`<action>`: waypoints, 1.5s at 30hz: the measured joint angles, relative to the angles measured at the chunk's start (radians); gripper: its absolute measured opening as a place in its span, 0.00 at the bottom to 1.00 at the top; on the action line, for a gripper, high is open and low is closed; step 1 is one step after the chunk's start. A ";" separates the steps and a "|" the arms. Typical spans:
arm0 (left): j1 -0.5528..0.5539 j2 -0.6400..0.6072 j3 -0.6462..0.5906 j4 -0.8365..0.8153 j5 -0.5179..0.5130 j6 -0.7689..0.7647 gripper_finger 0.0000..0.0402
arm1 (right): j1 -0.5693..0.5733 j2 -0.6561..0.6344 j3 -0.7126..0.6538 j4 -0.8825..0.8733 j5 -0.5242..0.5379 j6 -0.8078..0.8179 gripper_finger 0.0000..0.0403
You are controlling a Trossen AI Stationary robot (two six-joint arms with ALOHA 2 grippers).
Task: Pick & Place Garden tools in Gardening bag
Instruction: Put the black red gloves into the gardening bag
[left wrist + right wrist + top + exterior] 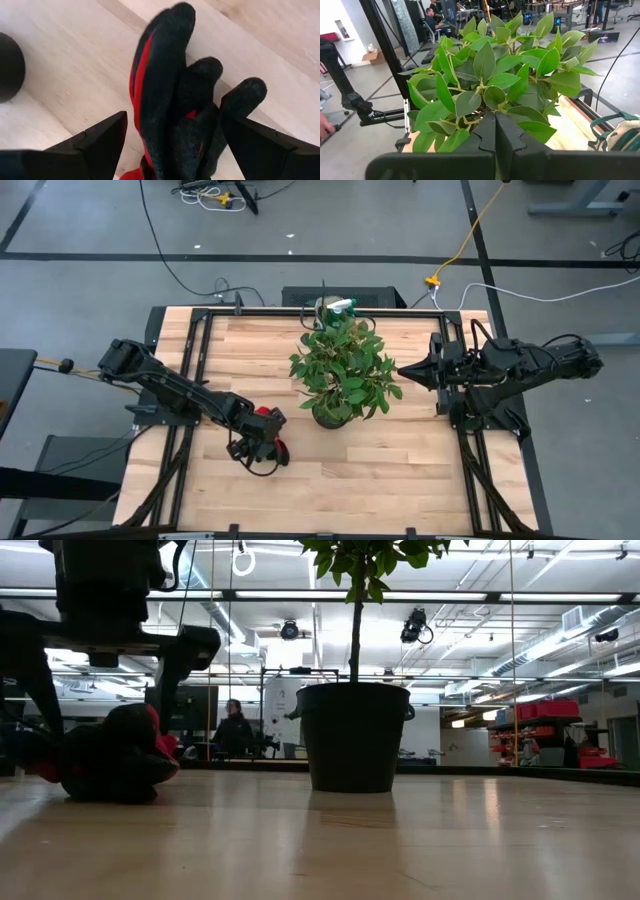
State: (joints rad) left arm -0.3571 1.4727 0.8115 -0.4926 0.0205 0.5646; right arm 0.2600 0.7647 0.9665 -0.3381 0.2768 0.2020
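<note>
Gloves (pixel 175 115), fuzzy black knit with red trim, lie bunched on the pale wood tabletop (pixel 400 460) left of the potted plant (pixel 343 370), fingertips pointing away from the left gripper (pixel 172 145), whose jaws straddle them wide open. Right gripper (pixel 495 132) hovers shut, empty, beside the leaves.

Two dark jointed arms (pixel 170 385), black wedge fingers (pixel 95 142), cabling seemingly black.

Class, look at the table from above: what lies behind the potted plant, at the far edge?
Behind the plant, a green spray bottle pokes out of the bag at the far edge. The leaves cover most of the bag, so anything else in it cannot be seen.
</note>
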 joint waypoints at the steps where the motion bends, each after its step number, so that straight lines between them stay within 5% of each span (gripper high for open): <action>1: 0.001 0.000 -0.001 0.008 0.000 -0.003 0.83 | 0.000 0.000 0.000 0.000 0.001 0.000 0.00; 23: 0.003 0.103 0.000 0.077 -0.028 -0.003 0.65 | 0.000 0.000 0.000 0.006 0.003 0.000 0.00; 45: 0.001 0.103 0.136 -0.043 -0.029 -0.030 0.16 | 0.000 0.000 0.000 0.002 0.000 -0.023 0.00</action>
State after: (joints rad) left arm -0.3565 1.5757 0.9475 -0.5360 -0.0082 0.5346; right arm 0.2600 0.7647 0.9661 -0.3357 0.2771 0.1787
